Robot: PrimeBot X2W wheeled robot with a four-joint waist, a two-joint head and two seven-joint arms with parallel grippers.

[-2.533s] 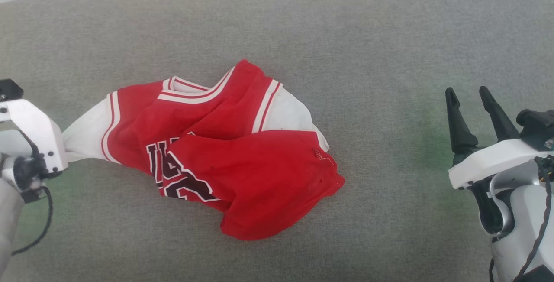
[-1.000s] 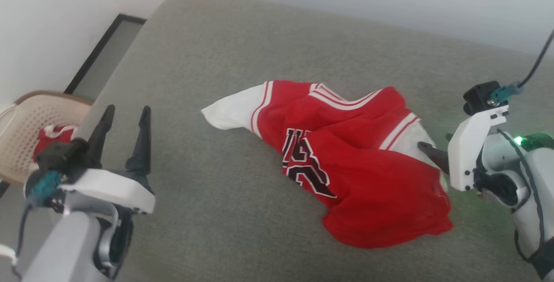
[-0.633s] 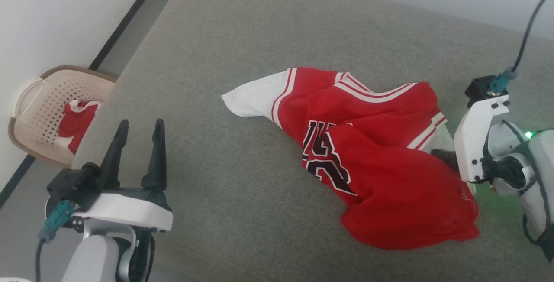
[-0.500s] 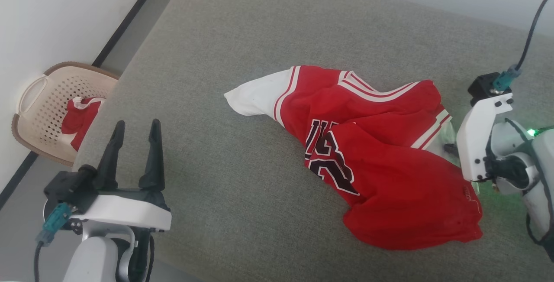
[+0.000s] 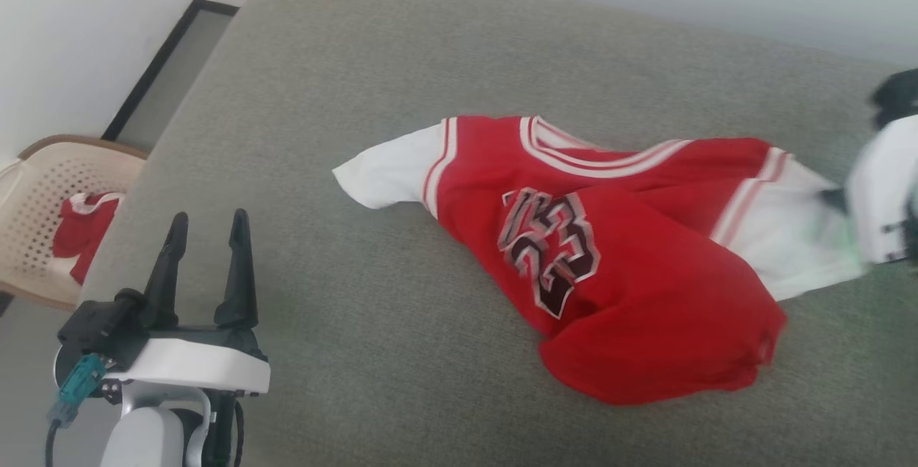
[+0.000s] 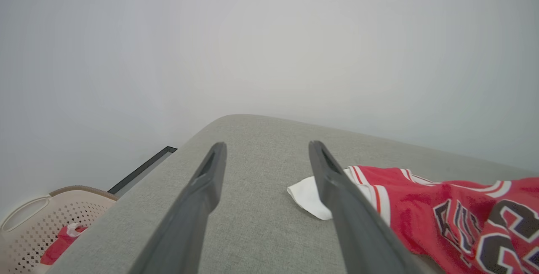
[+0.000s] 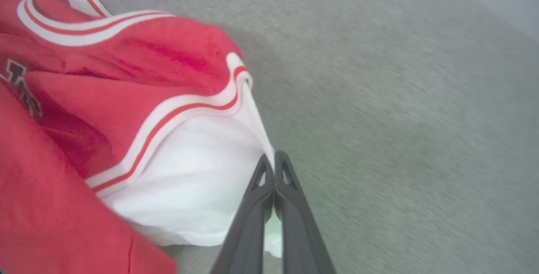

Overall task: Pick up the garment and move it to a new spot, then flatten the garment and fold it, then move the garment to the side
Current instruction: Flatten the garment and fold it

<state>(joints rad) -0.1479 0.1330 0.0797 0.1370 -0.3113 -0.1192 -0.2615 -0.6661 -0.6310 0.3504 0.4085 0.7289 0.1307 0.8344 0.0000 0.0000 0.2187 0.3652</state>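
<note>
Pickup was in hand: my right gripper (image 7: 273,161) pinched the white sleeve (image 7: 189,181) of the one garment (image 5: 609,273), crumpled on the grey cushion (image 5: 430,79), while my left gripper (image 5: 209,216) stood spread and empty, well apart. Next, I judged, came a pull to the right without slipping; one basket (image 5: 29,187) held one small cloth (image 5: 79,227).

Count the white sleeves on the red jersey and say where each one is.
2. One white sleeve lies free on the grey cushion at the garment's left end; the other sleeve, at its right end, is pinched in the shut right gripper.
</note>
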